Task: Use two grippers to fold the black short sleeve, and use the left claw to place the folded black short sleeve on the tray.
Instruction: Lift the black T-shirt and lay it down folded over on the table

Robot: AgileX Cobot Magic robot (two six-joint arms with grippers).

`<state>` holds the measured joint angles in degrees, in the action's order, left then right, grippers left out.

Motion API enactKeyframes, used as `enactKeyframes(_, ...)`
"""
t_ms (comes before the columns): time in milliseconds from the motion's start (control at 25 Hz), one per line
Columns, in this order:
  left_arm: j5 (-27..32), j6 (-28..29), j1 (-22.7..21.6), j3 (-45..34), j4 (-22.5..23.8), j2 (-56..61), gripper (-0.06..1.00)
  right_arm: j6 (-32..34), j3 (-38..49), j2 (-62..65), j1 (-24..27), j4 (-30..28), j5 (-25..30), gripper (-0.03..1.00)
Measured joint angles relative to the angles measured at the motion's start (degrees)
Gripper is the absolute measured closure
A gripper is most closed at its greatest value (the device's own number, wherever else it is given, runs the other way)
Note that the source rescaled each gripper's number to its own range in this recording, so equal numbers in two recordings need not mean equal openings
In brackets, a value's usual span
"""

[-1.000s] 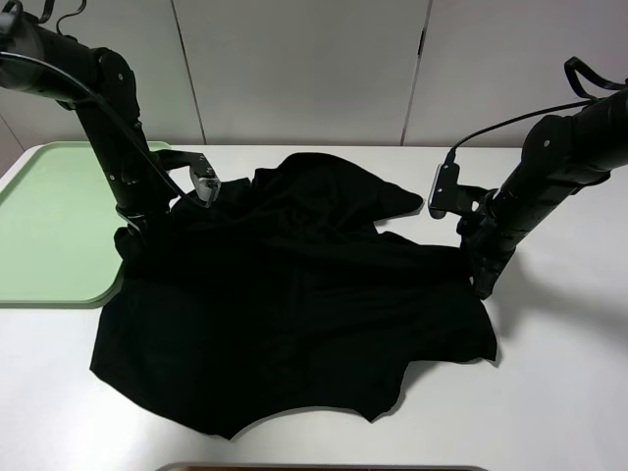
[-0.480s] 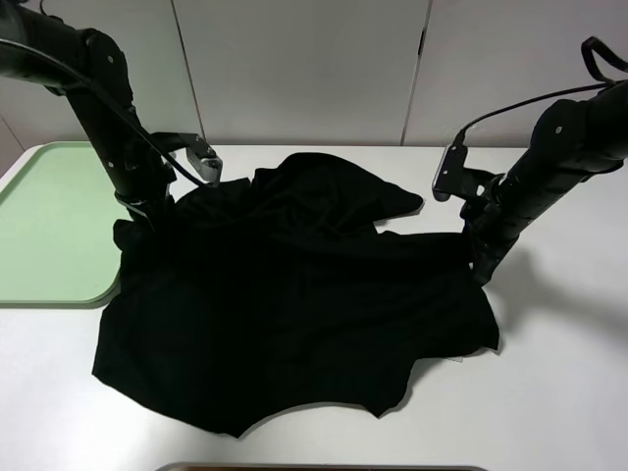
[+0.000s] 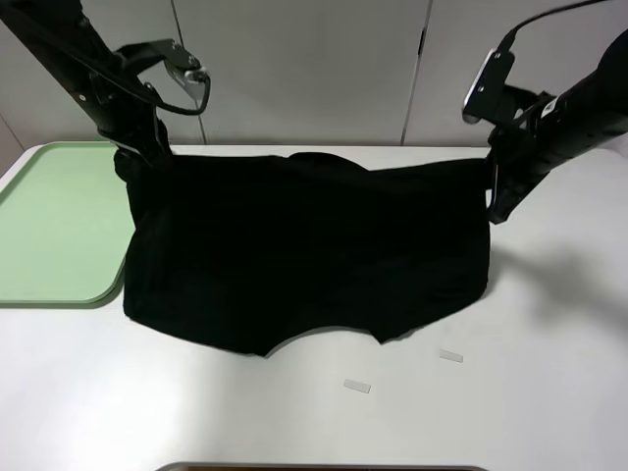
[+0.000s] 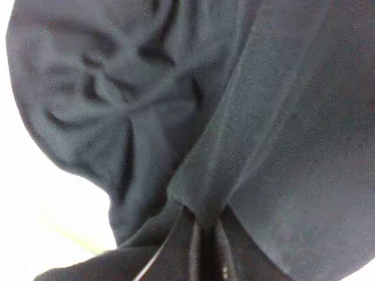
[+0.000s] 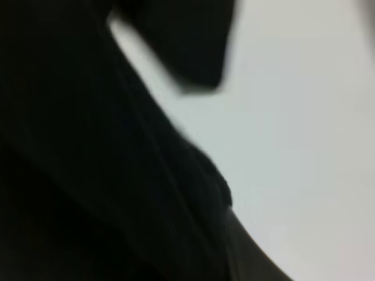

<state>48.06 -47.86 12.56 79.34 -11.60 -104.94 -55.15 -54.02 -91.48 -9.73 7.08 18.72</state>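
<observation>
Mid-fold, by the look of it. Gripping the shirt (image 3: 304, 245) by its two top corners, stretched wide between the arms, with the hem lying on the desk (image 3: 549, 392) and the left side hanging just beside the tray (image 3: 49, 226). Not yet on the tray, and not yet doubled over.

Left pincer (image 3: 135, 162): pressed together on a bunched corner of cloth, clear in the left wrist view. Right pincer (image 3: 495, 196): tips lost in dark blur in the right wrist view, but judged to be pinching the other corner, since the cloth hangs from there.

To do this step well:

- Move both pincers at one pace and one height, so the top edge travels straight rather than skewed.
- Hold the edge taut enough to stay flat, but stop short of tugging a corner free.
- Carry the top edge towards the near hem and lower it gently, lining edge up with edge before letting go.
- Mind the two small clear strips (image 3: 357, 387) near the hem, likely to get trapped under the fold.
- Steer clear of dragging the left side across the tray's rim.
</observation>
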Motion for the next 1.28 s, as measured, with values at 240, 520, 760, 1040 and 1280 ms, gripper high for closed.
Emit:
enactKeyframes(240,-0.2,0.0,1.73,0.0,-3.98,11.66,0.94,0.81,0.05,12.17,0.0,-0.25,-0.36,0.97)
enactKeyframes(520,-0.2,0.0,7.37,0.0,-3.09,23.95,0.94,0.86,0.05,26.87,0.0,-3.09,-0.1,0.97)
enactKeyframes(760,-1.91,0.19,11.06,0.0,-1.06,38.22,0.94,0.86,0.05,38.29,0.0,-3.99,2.83,0.97)
enactKeyframes(1040,-2.56,2.13,11.06,0.0,5.9,37.2,0.94,-0.16,0.05,38.85,-0.15,-4.67,1.02,0.97)
enactKeyframes(1280,-2.69,5.86,11.06,0.0,13.71,26.12,0.94,-0.27,0.05,24.43,-0.15,-4.72,-5.25,0.97)
